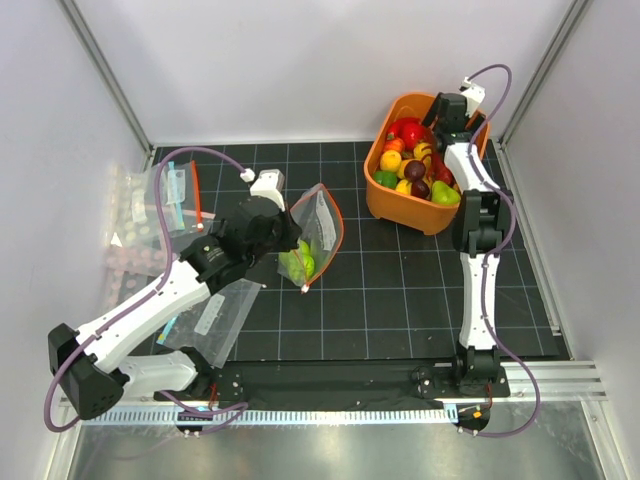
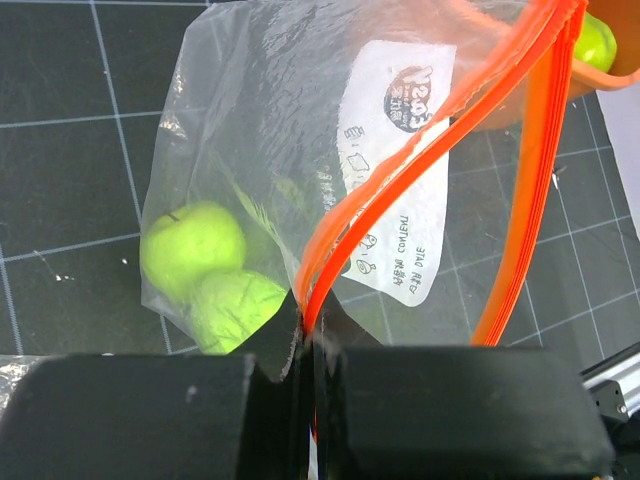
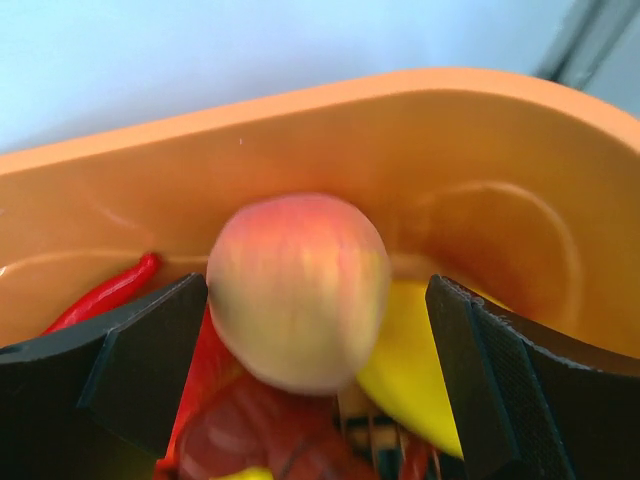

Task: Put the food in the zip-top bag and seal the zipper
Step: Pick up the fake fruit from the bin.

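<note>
Left fingers (image 2: pixel 150 410) are clamped on the zipper (image 2: pixel 528 200) of the zip-top bag (image 2: pixel 260 110). 2 green fruits (image 2: pixel 195 248) lie inside the bag, just beyond them. Right fingers (image 3: pixel 140 350) stand wide apart inside the orange bin (image 3: pixel 420 150), with a blurred peach-coloured fruit (image 3: pixel 298 290) between them.

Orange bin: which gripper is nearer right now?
Right. The right gripper is open inside the orange bin, a peach between its fingers; the left gripper is across the mat, shut on the zipper of the zip-top bag.
</note>
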You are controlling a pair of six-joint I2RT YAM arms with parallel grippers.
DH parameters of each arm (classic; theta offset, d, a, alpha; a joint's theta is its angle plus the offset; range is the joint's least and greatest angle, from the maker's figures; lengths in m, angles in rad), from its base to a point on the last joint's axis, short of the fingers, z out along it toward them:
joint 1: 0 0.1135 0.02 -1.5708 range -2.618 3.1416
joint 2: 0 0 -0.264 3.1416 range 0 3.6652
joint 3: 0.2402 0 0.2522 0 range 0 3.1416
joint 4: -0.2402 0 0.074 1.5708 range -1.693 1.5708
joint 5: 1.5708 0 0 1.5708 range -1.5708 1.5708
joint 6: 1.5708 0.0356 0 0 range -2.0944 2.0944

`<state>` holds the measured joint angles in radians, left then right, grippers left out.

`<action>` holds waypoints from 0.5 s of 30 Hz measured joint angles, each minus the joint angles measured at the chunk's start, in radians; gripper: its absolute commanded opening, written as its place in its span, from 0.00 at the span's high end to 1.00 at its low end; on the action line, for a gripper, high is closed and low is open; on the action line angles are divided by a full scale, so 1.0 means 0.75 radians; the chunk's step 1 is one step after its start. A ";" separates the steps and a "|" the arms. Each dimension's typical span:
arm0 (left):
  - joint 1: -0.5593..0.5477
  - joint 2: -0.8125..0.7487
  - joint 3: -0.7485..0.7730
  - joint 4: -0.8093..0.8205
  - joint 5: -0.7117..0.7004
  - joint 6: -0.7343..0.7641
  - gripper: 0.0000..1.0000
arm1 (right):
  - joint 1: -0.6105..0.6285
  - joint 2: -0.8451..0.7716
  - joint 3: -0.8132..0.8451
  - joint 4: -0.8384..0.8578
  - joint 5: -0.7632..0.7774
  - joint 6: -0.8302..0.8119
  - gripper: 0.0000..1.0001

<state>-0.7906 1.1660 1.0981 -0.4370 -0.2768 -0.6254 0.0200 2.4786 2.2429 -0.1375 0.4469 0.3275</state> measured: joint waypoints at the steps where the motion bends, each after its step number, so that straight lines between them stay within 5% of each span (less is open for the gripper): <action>1: 0.000 -0.001 0.000 0.001 0.004 -0.001 1.00 | -0.008 0.045 0.048 0.005 -0.023 -0.002 0.00; 5: -0.001 -0.001 0.000 0.001 0.013 -0.003 1.00 | -0.043 0.189 0.190 0.049 -0.099 0.001 0.03; 9: -0.001 -0.001 0.000 0.003 0.014 -0.003 1.00 | -0.058 0.207 0.209 0.079 -0.126 0.030 0.37; 15: -0.001 0.007 -0.001 0.010 0.015 -0.003 1.00 | -0.065 0.068 -0.077 0.261 -0.142 0.022 0.48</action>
<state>-0.7910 1.1709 1.0977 -0.4294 -0.2653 -0.6273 -0.0284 2.5294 2.1853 0.0586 0.3405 0.3443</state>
